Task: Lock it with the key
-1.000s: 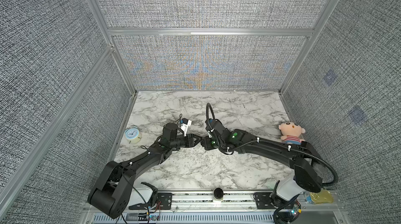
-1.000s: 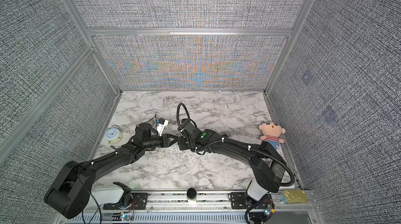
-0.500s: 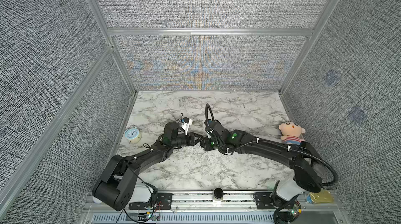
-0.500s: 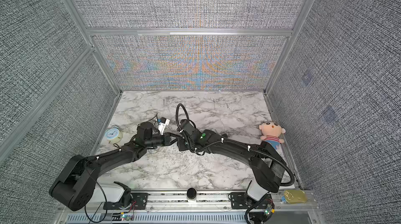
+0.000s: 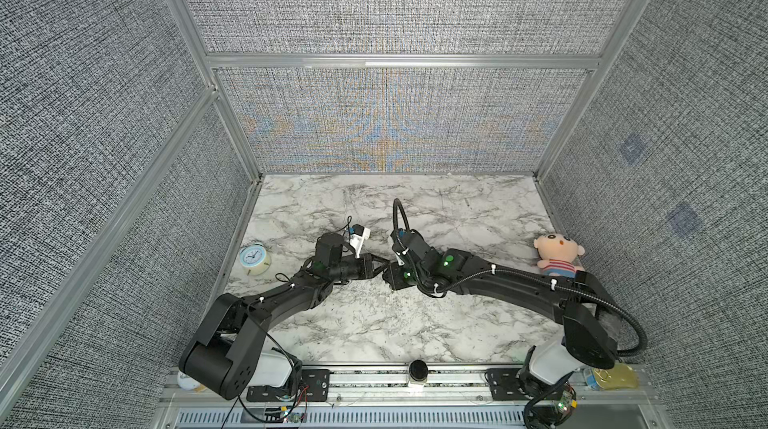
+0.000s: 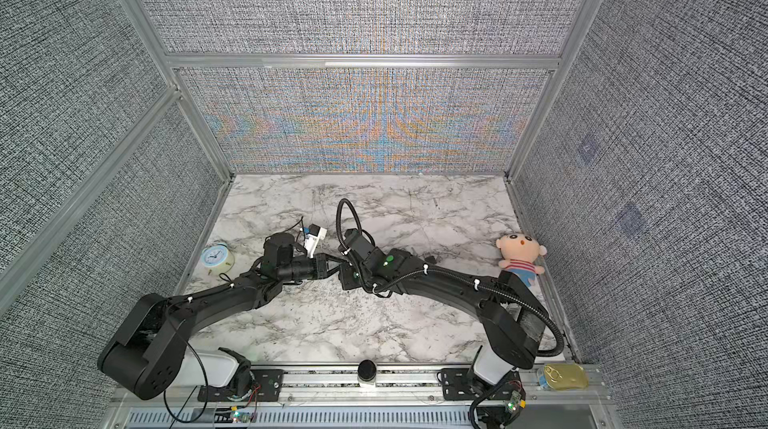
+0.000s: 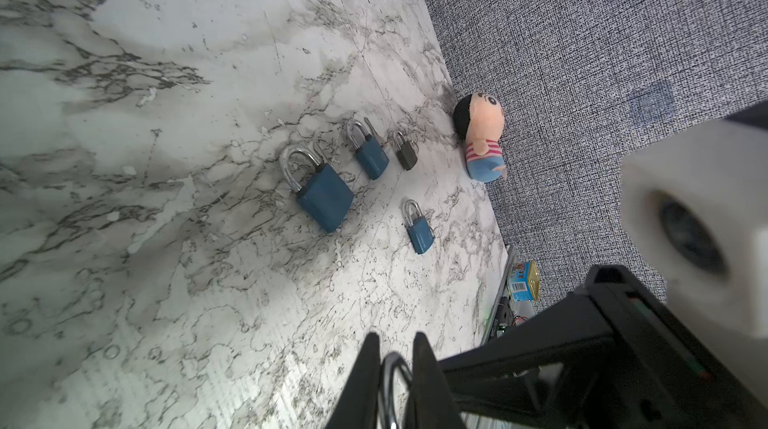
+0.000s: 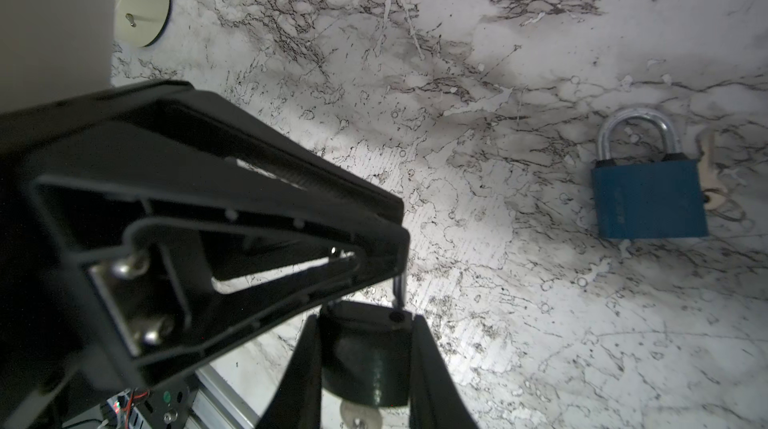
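The floor here is a white marble-look table (image 5: pixel 374 323) with grey veins and plenty of scuffs. It's boxed in on three sides by grey woven fabric walls (image 5: pixel 395 11) set in aluminium framing (image 5: pixel 399 60). A little pale-blue alarm clock (image 5: pixel 254 258) sits by the left edge and a plush doll (image 5: pixel 557 256) in a striped shirt by the right one. A tin can (image 5: pixel 611 379) rests on the front rail at the right corner.

Not much luck with writing. The can has a colourful label (image 7: pixel 521 281) that I can't read, the big blue padlock (image 8: pixel 650 198) has a faint marking on its face, and the clock digits are too small.

Both claws meet a bit left of the table's middle, up off the surface. The left claw (image 7: pixel 395 343) is clamped tight on the silver shackle (image 7: pixel 390 368) of a black padlock (image 8: pixel 365 356), and the right claw (image 8: pixel 368 319) squeezes that lock's body from both sides. The key (image 8: pixel 359 416) pokes out of the lock's bottom end, with only its round silver head showing. Three smaller padlocks (image 7: pixel 372 156) lie on the table with the big blue one, over toward the doll.
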Controlling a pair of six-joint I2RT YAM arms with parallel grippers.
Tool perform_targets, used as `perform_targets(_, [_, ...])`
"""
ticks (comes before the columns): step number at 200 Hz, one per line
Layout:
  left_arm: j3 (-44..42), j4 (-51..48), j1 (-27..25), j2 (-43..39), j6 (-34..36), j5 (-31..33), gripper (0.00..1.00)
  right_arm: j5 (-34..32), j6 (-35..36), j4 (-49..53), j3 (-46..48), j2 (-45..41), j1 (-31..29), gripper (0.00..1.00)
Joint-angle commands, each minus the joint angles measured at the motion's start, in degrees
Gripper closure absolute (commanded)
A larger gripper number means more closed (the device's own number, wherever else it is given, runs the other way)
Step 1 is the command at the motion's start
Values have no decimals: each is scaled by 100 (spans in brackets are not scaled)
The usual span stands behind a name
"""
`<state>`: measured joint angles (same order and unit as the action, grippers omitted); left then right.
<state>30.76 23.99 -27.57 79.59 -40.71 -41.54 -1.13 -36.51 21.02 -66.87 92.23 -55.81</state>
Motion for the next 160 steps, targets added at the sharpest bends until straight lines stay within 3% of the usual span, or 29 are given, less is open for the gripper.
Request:
perform_targets(1, [2,193,1,14,41,-126,94,-37,-5,-168,-45,-18,0,85])
perform_targets(13, [12,203,5,41,30,-152,100,-40,0,-175,-45,-21,-5,85])
perform_targets(59, [8,216,5,67,24,-119,100,-24,-37,-291,5,-40,4,84])
perform_targets(79, [27,279,12,43,-130,-52,100,23,-58,-460,118,-124,25,60])
perform_targets(94, [56,356,13,-27,-299,8,100,81,-129,-726,382,-351,67,51])
perform_targets(160, [-24,605,-3,-607,-1032,581,100,5,-2,-2303,2031,-1627,124,50])
